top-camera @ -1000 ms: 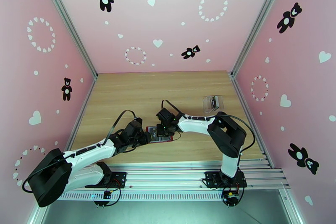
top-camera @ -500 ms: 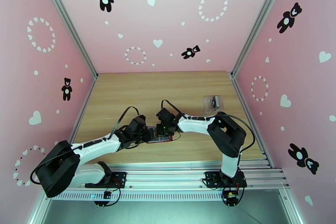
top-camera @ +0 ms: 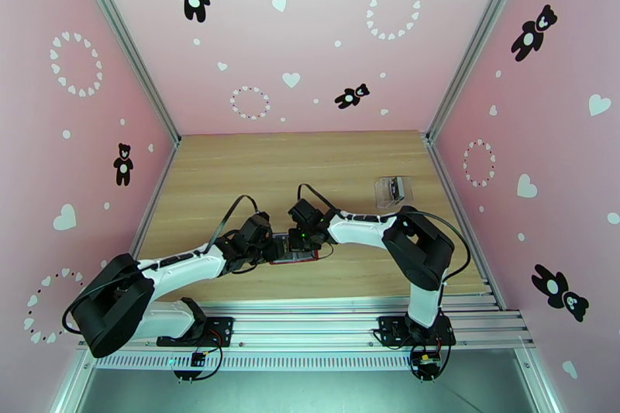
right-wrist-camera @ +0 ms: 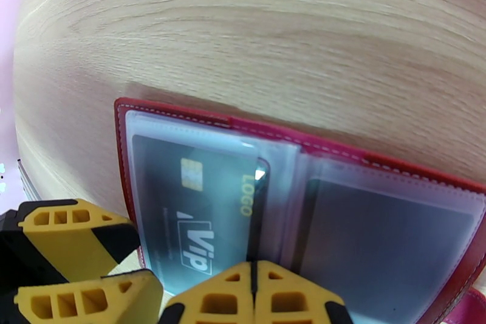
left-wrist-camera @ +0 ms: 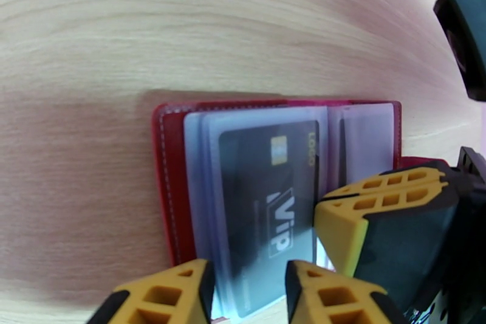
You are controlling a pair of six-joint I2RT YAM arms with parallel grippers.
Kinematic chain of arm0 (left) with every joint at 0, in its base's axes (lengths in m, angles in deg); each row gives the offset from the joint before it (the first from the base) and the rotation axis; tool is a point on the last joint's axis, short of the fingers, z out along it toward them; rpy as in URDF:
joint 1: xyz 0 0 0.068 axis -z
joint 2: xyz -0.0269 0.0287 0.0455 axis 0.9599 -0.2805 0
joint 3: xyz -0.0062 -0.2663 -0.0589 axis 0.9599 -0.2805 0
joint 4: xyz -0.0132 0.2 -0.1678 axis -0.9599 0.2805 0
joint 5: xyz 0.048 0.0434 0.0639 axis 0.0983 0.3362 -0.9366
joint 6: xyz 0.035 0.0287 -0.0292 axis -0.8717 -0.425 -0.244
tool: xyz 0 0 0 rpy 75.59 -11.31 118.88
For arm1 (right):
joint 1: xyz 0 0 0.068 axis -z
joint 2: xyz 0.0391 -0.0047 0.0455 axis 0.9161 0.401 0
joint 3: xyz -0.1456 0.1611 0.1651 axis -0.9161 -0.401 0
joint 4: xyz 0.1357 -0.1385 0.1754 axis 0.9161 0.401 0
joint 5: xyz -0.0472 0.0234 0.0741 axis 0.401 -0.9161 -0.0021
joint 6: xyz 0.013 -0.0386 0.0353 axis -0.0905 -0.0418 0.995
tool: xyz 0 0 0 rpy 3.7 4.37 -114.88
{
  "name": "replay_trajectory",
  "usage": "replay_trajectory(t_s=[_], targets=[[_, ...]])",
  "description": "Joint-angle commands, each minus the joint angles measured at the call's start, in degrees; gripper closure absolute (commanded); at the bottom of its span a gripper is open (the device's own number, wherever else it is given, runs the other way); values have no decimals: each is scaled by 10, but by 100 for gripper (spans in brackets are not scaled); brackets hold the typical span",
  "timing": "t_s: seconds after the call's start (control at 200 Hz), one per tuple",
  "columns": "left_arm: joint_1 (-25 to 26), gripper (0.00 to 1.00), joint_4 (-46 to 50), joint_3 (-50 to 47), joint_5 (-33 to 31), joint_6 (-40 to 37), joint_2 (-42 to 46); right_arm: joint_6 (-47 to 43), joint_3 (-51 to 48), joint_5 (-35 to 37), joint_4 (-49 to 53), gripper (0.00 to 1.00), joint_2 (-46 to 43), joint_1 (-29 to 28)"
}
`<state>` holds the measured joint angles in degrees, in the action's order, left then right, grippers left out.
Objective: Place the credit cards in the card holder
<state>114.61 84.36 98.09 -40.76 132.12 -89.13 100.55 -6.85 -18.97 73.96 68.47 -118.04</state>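
the left arm has swung in toward the middle since a moment ago, its elbow riding higher and its claw nearer the card holder (top-camera: 301,249), which has not shifted. the red holder lies spread open and flat on the counter (top-camera: 310,166), toward the near side and about midway across, with both claws meeting over it. a dark card (right-wrist-camera: 188,210) marked "vip" sits inside a clear sleeve (left-wrist-camera: 203,137) on one page. the left claw (left-wrist-camera: 246,279) hangs over the near edge of that sleeve with its jaws partly apart, the card showing in the gap between them; i can't tell whether it pinches anything. the right claw (right-wrist-camera: 254,286) is closed tight with nothing between its fingers, its tip at the holder's near edge by the fold. a clear box (top-camera: 391,190) sits well apart, off toward the far right.
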Motion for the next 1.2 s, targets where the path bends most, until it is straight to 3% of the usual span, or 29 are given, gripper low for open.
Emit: replay_trajectory(t_s=[0.0, 0.41, 1.191], targets=[[-4, 62, -3, 9, -10, -4, -6, -4, -8, 5, 17, 95, 16, -2], [-4, 65, -36, 10, 22, 1, -24, -7, -6, 2, 20, 95, 20, -2], [-3, 65, 9, 26, -8, -17, -11, -8, -13, 4, 18, 96, 15, -2]])
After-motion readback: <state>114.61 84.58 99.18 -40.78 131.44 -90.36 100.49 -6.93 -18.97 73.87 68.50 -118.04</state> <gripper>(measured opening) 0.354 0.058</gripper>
